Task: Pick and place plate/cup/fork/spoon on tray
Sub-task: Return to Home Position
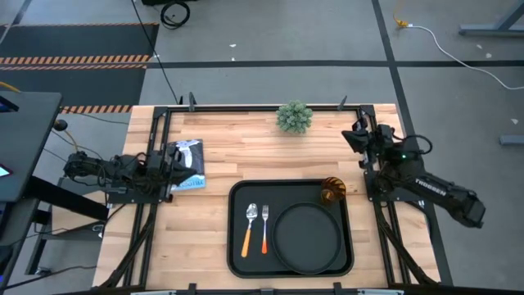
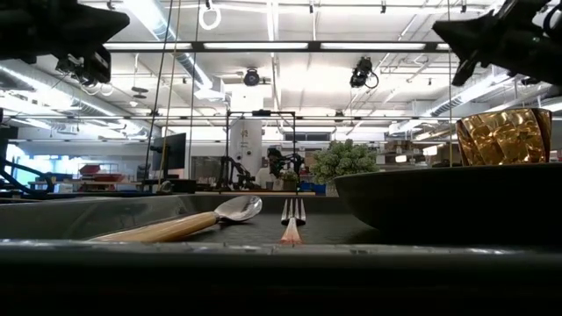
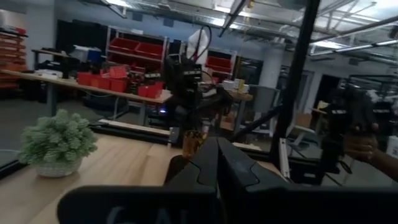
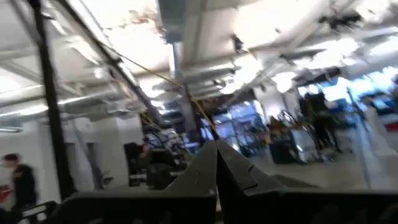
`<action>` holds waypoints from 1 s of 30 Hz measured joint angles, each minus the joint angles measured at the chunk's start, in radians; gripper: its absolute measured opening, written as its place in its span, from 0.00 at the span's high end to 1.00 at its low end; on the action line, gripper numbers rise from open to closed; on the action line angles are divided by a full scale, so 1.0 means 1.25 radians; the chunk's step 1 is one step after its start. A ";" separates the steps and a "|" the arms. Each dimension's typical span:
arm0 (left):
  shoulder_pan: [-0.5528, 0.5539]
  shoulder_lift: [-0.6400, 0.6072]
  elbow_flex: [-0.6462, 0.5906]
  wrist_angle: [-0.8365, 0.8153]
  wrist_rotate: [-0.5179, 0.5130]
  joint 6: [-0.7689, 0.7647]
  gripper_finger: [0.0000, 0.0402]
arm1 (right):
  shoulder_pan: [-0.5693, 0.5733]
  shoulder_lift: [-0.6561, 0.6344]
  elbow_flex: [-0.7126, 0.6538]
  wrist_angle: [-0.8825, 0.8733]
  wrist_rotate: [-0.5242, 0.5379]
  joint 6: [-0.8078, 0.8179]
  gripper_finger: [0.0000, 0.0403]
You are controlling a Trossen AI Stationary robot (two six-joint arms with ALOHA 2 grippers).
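Note:
The black tray (image 1: 237, 256) lies at the table's near middle. On it the round black plate (image 1: 309, 238) sits at the right. The amber cup (image 1: 332, 190) stands in the tray's far right corner. The spoon (image 1: 250, 228) and fork (image 1: 265, 227) lie side by side on the tray's left part, handles toward the near edge. In the low view the spoon (image 2: 176, 226), fork (image 2: 292, 219), plate (image 2: 457, 197) and cup (image 2: 505, 136) also show. My left gripper (image 1: 178, 164) is shut and empty at the table's left edge. My right gripper (image 1: 355, 136) is shut and empty, raised at the far right.
A small green plant in a pot (image 1: 294, 117) stands at the far middle of the table. A blue and white packet (image 1: 193, 168) lies by my left gripper. Black frame rails (image 1: 155, 139) run along the table's left, right and far sides.

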 joint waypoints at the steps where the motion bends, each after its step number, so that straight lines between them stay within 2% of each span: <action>1: 0.000 0.000 0.000 0.000 -0.008 0.000 0.99 | -0.003 -0.026 0.000 -0.045 0.010 0.002 0.99; 8: 0.000 0.000 0.000 -0.005 -0.027 -0.008 0.99 | 0.016 -0.155 0.013 -0.368 0.132 -0.012 1.00; 15: 0.000 0.000 0.000 -0.049 -0.057 -0.021 0.99 | 0.114 -0.178 0.178 -0.709 0.334 -0.127 1.00; 21: 0.000 0.000 0.000 -0.050 -0.075 0.008 0.99 | 0.195 -0.178 0.223 -0.777 0.399 -0.175 1.00; 26: 0.000 0.000 0.000 -0.050 -0.073 0.017 0.99 | 0.229 -0.178 0.185 -0.786 0.418 -0.178 0.99; 30: 0.000 0.000 0.000 -0.082 -0.027 0.020 0.99 | 0.247 -0.178 0.148 -0.787 0.466 -0.180 0.99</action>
